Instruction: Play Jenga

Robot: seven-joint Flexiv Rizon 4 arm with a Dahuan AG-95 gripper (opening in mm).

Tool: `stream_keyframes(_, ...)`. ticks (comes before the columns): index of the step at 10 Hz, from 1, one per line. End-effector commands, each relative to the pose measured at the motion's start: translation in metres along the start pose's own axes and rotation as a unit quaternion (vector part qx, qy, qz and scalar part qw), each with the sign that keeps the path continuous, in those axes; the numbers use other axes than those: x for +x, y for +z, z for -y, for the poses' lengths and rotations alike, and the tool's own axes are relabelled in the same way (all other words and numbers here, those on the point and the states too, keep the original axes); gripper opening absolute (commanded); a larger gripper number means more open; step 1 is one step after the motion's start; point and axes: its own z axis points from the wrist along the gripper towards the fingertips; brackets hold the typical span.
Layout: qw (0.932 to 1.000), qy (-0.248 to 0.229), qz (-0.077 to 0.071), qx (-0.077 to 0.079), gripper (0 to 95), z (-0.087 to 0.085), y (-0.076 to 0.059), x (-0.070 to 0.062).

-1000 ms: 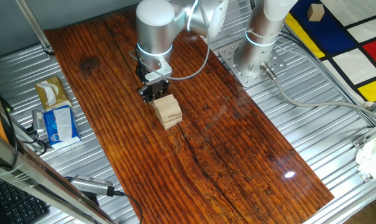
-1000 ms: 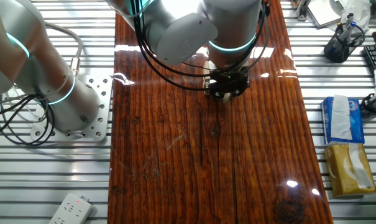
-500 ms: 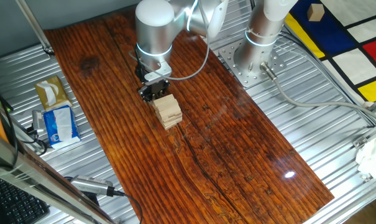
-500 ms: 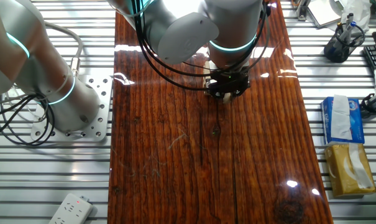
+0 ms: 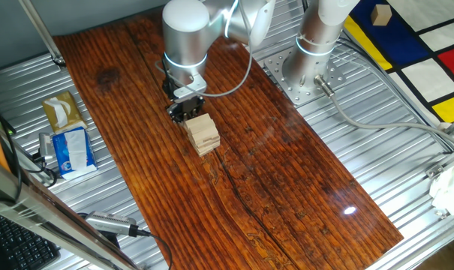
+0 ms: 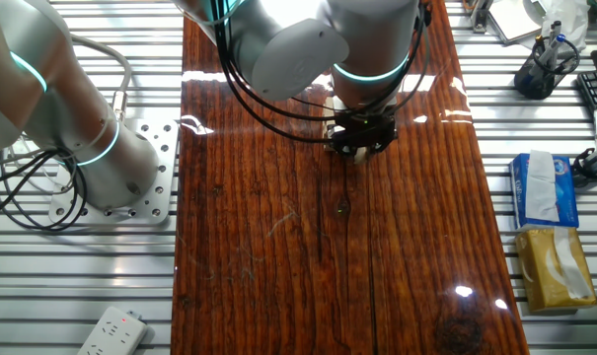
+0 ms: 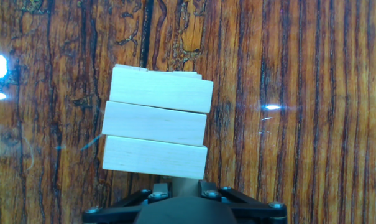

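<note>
The Jenga tower (image 5: 202, 133) of pale tan wooden blocks stands on the dark wooden board (image 5: 272, 172). In the hand view its top layer (image 7: 156, 130) shows three blocks side by side. My gripper (image 5: 185, 110) is low at the tower's far side. In the hand view the gripper (image 7: 180, 185) sits at the bottom edge with a pale block end (image 7: 184, 182) held between its two fingers. In the other fixed view the hand (image 6: 357, 146) covers almost all of the tower.
A blue-and-white tissue packet (image 5: 70, 150) and a tan tissue box (image 5: 61, 112) lie left of the board. A second arm's base (image 5: 305, 71) stands on the metal table at the back right. A lone wooden cube (image 5: 380, 13) lies far off. A power strip (image 6: 111, 330) lies near the edge.
</note>
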Motion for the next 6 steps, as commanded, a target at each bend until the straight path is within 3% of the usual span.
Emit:
stream_keyframes(1,1.0,0.0,0.001,-0.002,0.0,-0.0003,-0.0013,-0.0002)
stream_keyframes(6,1.0,0.002,-0.001,-0.005,0.0,-0.0009,-0.0019,0.0015)
